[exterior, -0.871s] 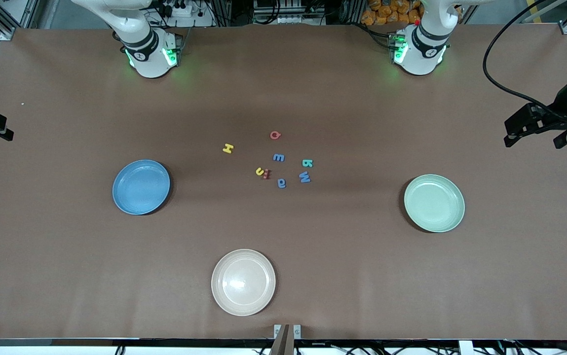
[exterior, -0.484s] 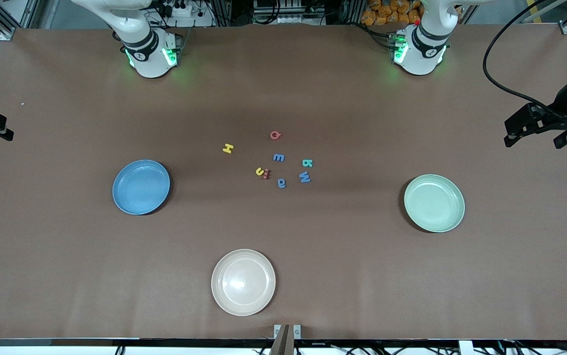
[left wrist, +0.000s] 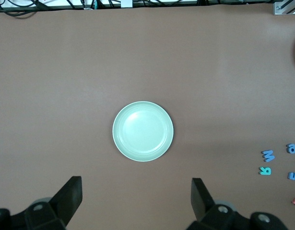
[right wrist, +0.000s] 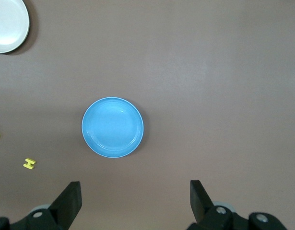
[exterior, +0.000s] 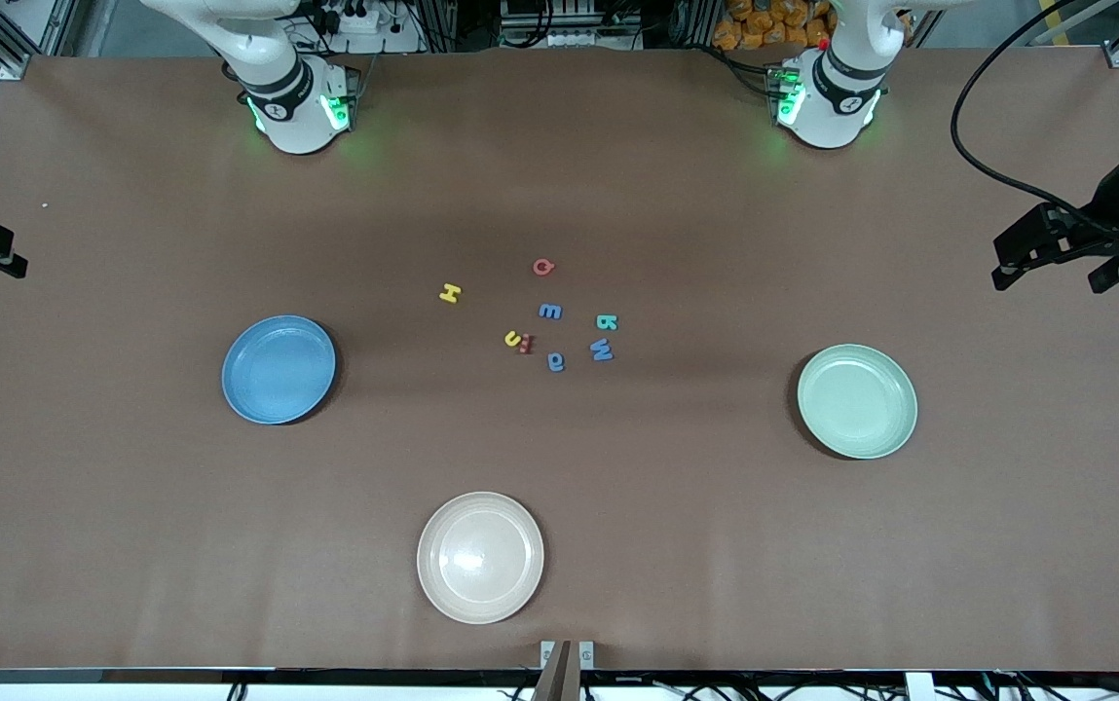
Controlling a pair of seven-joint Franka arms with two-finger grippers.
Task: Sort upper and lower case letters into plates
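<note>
The left gripper [left wrist: 136, 201] hangs high over the mint green plate [left wrist: 143, 131], its jaws spread wide and holding nothing. The right gripper [right wrist: 135, 203] hangs likewise over the blue plate [right wrist: 112, 127], jaws wide apart and empty. Both arms wait above their own ends of the counter [exterior: 676, 545].

Nothing on the counter has shifted over the last second; the only stir is a slight sway of the black cable [exterior: 983, 161] and dark clamp at the left arm's end. So the sorting, by my judgement, has not begun.

Both plates are bare. The letters [exterior: 549, 312] lie in a loose cluster mid-counter, between the two plates and farther from the front camera than either: a yellow H [exterior: 450, 292] apart toward the right arm's end, a red Q [exterior: 542, 266] farthest from the camera, then a blue e, a teal letter [exterior: 607, 321], a blue w [exterior: 602, 349], a blue a [exterior: 556, 361], and a yellow letter [exterior: 512, 338] touching a small red one. A cream-beige plate [exterior: 480, 557] sits nearest the camera, also bare.

The next move likely calls for one arm to descend on an outlying letter such as the H.
</note>
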